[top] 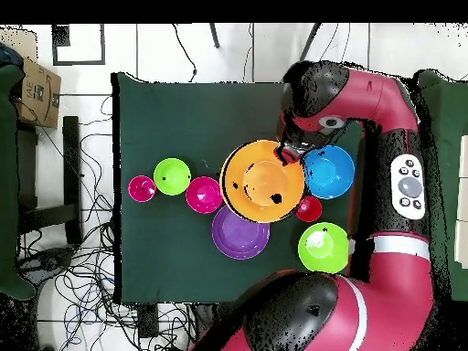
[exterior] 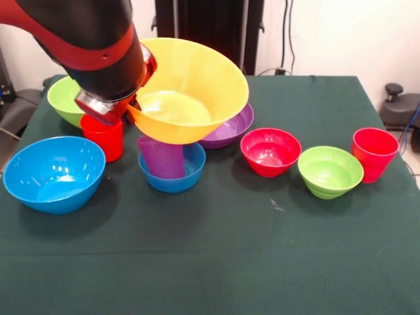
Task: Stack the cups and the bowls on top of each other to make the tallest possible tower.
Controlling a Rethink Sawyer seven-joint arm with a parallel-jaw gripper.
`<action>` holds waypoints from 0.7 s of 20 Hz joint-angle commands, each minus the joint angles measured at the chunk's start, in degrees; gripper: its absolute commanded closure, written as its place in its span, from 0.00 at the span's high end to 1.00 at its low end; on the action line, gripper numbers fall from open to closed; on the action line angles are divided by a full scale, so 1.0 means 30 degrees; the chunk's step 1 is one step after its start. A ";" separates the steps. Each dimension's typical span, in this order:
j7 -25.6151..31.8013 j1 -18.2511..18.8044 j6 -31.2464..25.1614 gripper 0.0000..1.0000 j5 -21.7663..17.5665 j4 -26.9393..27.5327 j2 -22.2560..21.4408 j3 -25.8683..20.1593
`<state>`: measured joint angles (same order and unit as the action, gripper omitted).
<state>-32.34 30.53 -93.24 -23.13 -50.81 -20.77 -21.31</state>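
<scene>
My gripper point(exterior: 133, 105) is shut on the left rim of the large yellow bowl point(exterior: 190, 88) and holds it tilted in the air. The bowl hangs just above the purple cup point(exterior: 162, 159), which stands in the small blue bowl point(exterior: 188, 176). The purple bowl point(exterior: 234, 130) lies behind, partly hidden. A red cup point(exterior: 105, 139), the large blue bowl point(exterior: 54, 174) and the lime green bowl point(exterior: 60, 98) are at the left. In the overhead view the gripper point(top: 291, 152) is at the rim of the yellow bowl point(top: 262, 180), which hides the purple cup.
To the right in a row stand the small red-pink bowl point(exterior: 270, 152), the small lime green bowl point(exterior: 330, 172) and a second red cup point(exterior: 374, 154). The green cloth table point(exterior: 230, 262) reaches to the front edge. A cardboard box point(top: 37, 91) sits off the table.
</scene>
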 commanded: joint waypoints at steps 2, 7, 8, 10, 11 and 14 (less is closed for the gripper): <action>0.1758 0.0459 -0.0154 0.00 -0.1316 -0.0498 0.0508 -0.0051; 0.1724 0.0738 -0.0849 0.00 -0.1052 -0.0713 0.0780 -0.0161; 0.1689 0.0745 -0.1059 0.00 -0.0999 -0.0649 0.0824 -0.0194; 0.1669 0.0859 -0.1561 0.00 -0.0764 -0.0645 0.0898 -0.0340; 0.1631 0.0940 -0.1590 0.00 -0.0619 -0.0760 0.0939 -0.0409; 0.1548 0.1164 -0.1313 0.00 -0.0359 -0.1178 0.1064 -0.0526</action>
<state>-32.34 33.10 -93.24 -23.47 -50.82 -19.84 -21.33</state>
